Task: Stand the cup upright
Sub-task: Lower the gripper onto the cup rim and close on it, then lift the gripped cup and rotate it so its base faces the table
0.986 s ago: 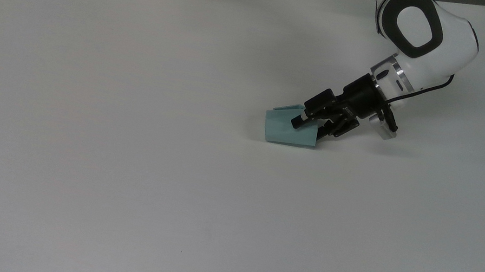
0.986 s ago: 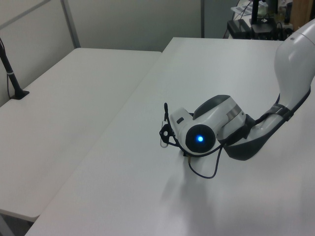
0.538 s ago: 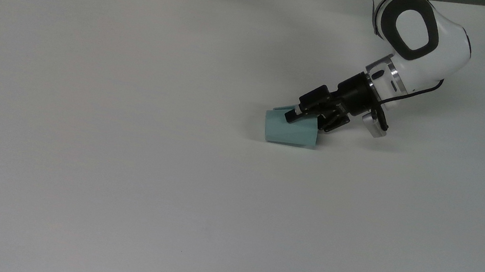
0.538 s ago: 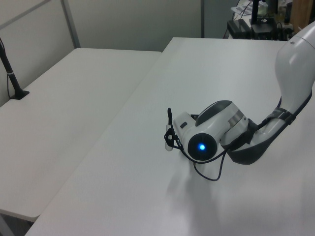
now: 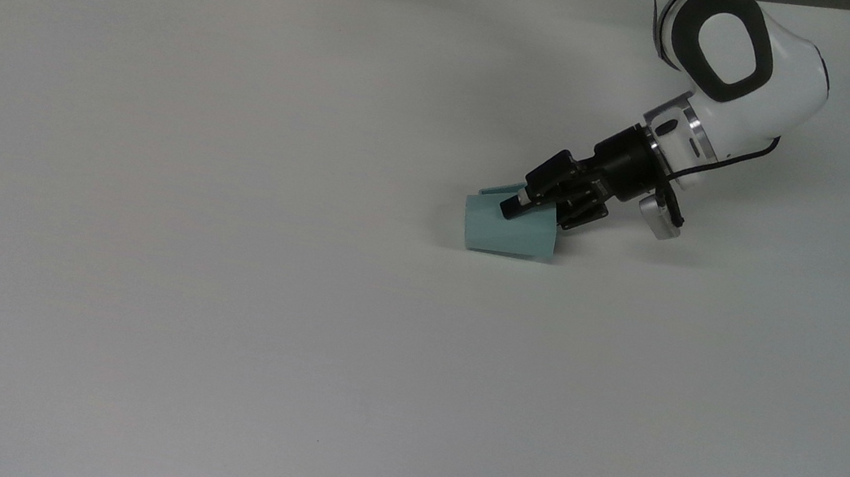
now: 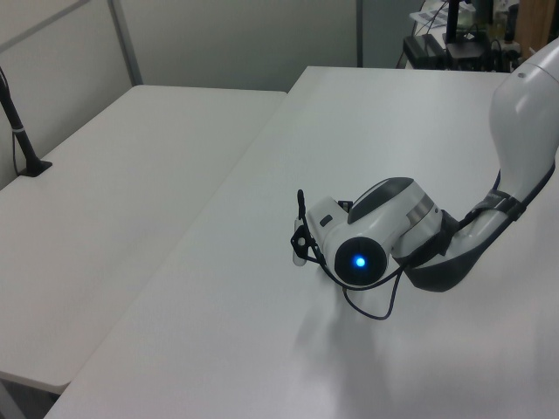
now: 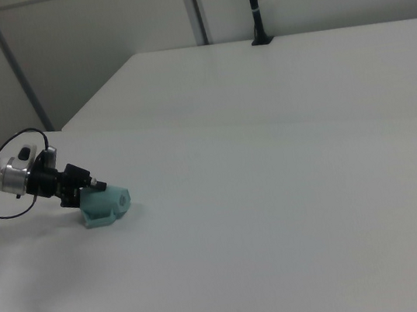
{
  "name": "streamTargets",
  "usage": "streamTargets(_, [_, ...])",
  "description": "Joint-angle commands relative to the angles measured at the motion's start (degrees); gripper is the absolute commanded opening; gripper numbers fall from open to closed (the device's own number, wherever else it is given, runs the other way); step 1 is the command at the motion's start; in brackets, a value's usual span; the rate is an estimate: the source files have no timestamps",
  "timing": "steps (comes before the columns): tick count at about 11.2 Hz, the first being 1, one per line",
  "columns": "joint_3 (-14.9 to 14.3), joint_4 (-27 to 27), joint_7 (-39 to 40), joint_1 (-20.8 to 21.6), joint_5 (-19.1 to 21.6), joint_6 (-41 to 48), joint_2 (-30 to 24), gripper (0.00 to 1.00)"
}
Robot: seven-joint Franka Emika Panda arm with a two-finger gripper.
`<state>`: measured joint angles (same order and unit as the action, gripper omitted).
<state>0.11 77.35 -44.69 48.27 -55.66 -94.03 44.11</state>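
Observation:
The pale teal cup [image 5: 506,234] lies on its side on the white table [image 5: 225,261], right of centre in the top view. Its wide mouth faces the top view's right and its narrow base the left; the handle [image 5: 498,191] pokes out on the far side. My gripper [image 5: 533,215] reaches in from the right at the cup's mouth end, with its black tip resting over the upper wall. In the right view the cup [image 7: 109,207] shows its base toward the right, and the gripper [image 7: 91,192] sits against it from the left.
The white arm [image 5: 732,61] stretches in from the table's far right corner in the top view; in the left view its wrist [image 6: 371,231] blocks the cup. A second white table [image 7: 260,78] stands alongside. A black post [image 6: 22,131] rises from it.
Over the last second the gripper slid a little farther along the cup toward the top view's upper left. The cup has stayed on its side in the same spot.

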Motion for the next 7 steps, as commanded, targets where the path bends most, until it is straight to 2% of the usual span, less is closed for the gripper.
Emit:
streamTargets(1, [0.5, 1.2, -0.2, 0.0, -0.2, 0.0, -0.5, 0.00])
streamTargets(7, [0.6, 2.7, -0.5, -0.1, 0.2, 0.0, -0.5, 0.00])
